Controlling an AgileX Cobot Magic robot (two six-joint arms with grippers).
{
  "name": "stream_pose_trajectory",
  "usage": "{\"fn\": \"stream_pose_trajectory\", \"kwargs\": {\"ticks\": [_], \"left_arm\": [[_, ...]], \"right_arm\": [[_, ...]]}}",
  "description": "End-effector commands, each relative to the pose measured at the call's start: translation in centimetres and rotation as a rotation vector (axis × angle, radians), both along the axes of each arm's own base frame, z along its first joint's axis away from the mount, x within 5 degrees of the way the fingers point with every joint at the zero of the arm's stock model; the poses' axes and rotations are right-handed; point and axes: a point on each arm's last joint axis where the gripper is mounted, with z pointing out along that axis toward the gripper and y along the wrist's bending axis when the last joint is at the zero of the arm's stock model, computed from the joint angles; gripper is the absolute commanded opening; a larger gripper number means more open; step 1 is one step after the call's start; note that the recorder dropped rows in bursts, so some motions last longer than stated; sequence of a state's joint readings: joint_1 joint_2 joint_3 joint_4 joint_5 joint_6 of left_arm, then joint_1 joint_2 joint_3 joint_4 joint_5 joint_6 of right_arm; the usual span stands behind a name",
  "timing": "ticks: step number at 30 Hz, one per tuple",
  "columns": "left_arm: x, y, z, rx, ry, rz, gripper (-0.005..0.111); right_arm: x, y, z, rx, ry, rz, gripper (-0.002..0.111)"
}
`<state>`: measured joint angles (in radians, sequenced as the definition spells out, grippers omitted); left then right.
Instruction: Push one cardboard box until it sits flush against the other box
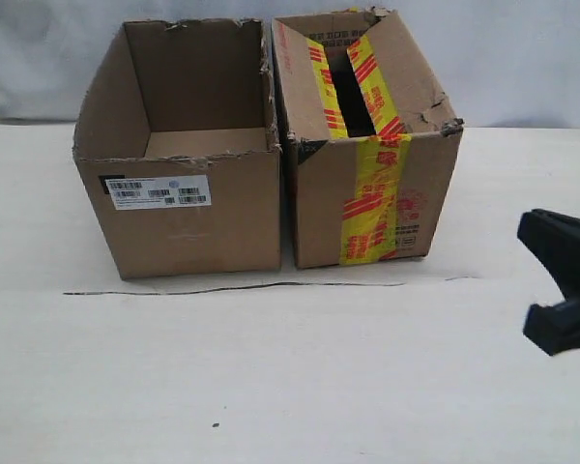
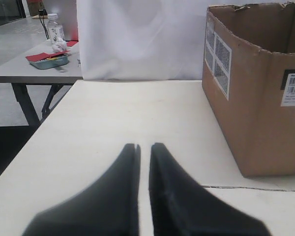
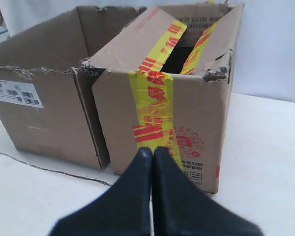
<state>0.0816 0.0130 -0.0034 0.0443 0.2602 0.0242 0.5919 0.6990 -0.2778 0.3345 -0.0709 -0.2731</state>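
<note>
Two boxes stand side by side on the desk [image 1: 271, 387]. The cardboard box [image 1: 367, 193], right of the other box [image 1: 193, 232], bears yellow red-striped tape, red print and a torn corner. Right tool [image 3: 152, 150] is pressed together; left tool [image 2: 144, 146] is nearly together, empty.

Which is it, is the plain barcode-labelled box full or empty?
Empty: the exterior view looks through the open top of the plain box and shows only bare inner walls and floor.

Two cardboard boxes: one yellow-taped box [image 1: 372, 193], one plain box [image 1: 188, 232]. Two black grippers: left gripper [image 2: 143, 147], right gripper [image 3: 152, 150]. One water bottle [image 2: 55, 29].
</note>
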Motion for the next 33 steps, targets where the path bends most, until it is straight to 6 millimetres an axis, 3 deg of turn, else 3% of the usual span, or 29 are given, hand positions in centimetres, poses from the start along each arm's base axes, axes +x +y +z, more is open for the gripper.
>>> {"fn": "stream_pose_trajectory", "kwargs": {"ticks": [1, 11, 30, 33], "left_arm": [[0.0, 0.0, 0.0, -0.002, -0.006, 0.002, 0.000], [0.0, 0.0, 0.0, -0.001, -0.006, 0.002, 0.000], [0.0, 0.0, 0.0, -0.001, -0.006, 0.002, 0.000], [0.0, 0.0, 0.0, -0.001, -0.006, 0.002, 0.000]], "right_arm": [[-2.1, -1.4, -1.1, 0.038, -0.051, 0.001, 0.000], [-4.8, -3.3, -4.9, 0.121, -0.083, -0.015, 0.000], [-6.4, -4.1, -4.7, 0.167, -0.129, 0.009, 0.000], [-6.0, -4.6, -4.5, 0.168, -0.149, -0.091, 0.000]]}}
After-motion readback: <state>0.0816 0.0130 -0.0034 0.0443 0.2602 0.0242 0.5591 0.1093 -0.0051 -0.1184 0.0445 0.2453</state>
